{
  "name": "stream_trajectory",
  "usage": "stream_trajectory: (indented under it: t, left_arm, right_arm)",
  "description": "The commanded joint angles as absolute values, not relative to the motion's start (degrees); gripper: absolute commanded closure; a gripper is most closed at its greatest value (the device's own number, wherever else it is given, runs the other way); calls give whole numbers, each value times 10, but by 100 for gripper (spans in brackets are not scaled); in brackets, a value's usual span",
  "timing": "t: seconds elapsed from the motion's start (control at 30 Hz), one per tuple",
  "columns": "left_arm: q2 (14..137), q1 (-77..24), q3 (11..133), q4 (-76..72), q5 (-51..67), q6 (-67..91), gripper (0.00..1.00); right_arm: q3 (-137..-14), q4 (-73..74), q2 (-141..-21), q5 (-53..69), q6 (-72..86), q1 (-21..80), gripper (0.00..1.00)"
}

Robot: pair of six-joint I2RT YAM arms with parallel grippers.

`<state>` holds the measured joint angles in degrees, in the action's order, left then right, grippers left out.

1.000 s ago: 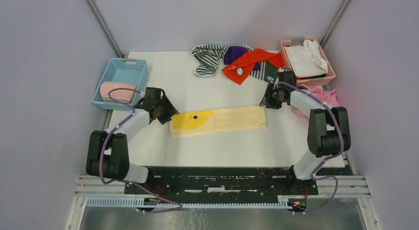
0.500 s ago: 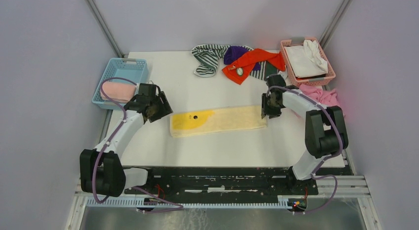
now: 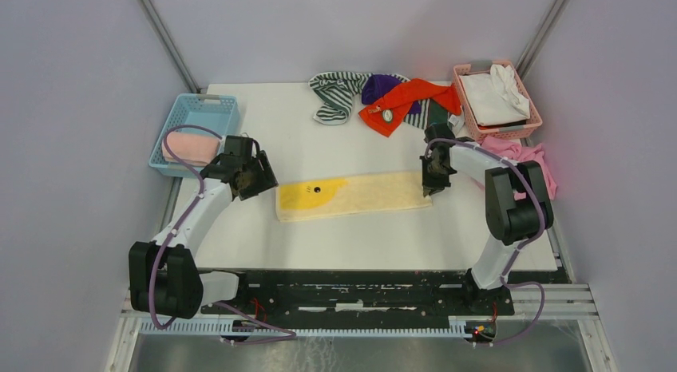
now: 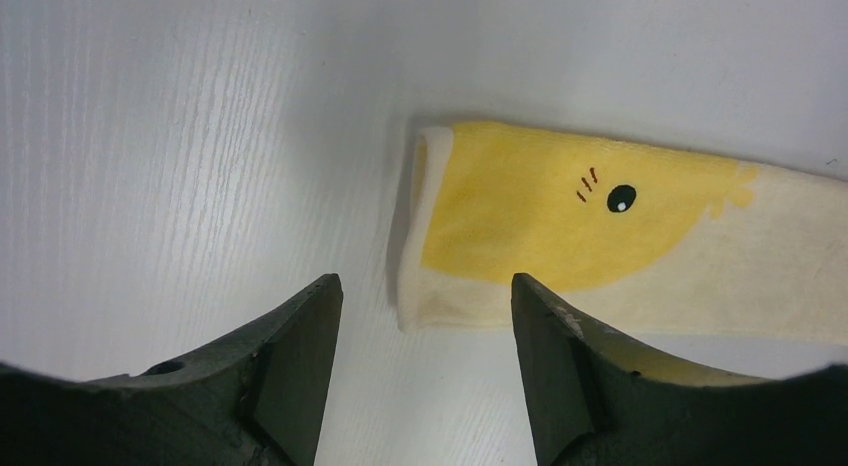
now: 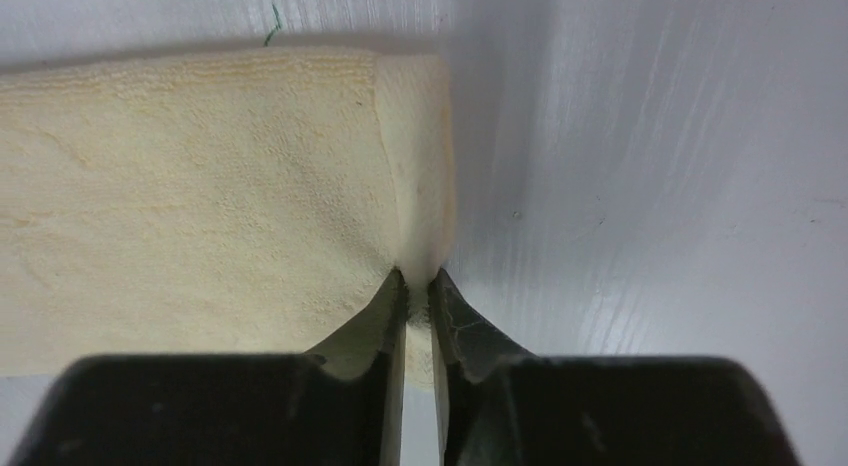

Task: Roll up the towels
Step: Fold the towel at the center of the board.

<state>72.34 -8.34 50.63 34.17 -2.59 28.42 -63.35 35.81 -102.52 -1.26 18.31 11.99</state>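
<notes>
Newly clamped right gripper [image 5: 418, 283] pinching end of long pale yellow terry towel [image 5: 200, 196], nipped edge hidden between fingertips [image 5: 388, 311], left gripper [image 4: 425, 291] spread wide, empty, lower frame

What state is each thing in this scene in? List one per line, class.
yellow towel: folded into a flat strip, not rolled.
right gripper: shut on the yellow towel's end.
left gripper: open, beside the other end.
pink towel: apparently rolled, in the blue basket.
towel pile: heaped, not rolled.
</notes>
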Motion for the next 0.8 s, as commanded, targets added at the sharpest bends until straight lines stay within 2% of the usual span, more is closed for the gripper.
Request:
stream_trajectory:
  t: [0.0,0.13,0.37,0.53,0.77]
  left_arm:
    - [717,-82,516,331,-5,264,30]
    - [719,-82,508,319,22,270,30]
    - [740,-83,467,280,125,302,30]
    - [761,-99,451,237,168,335,30]
    - [813,-140,446,158,180,393,32]
  right_arm:
    - [-629,375,-1066,-56,178,112,85]
    - [-643,385,-1031,-135,190,74,98]
    - [-704,403,-954,-209,196,17,100]
    - [-733,406,-923,-96,176,29,100]
    - [-745,416,-903,37,183,136,99]
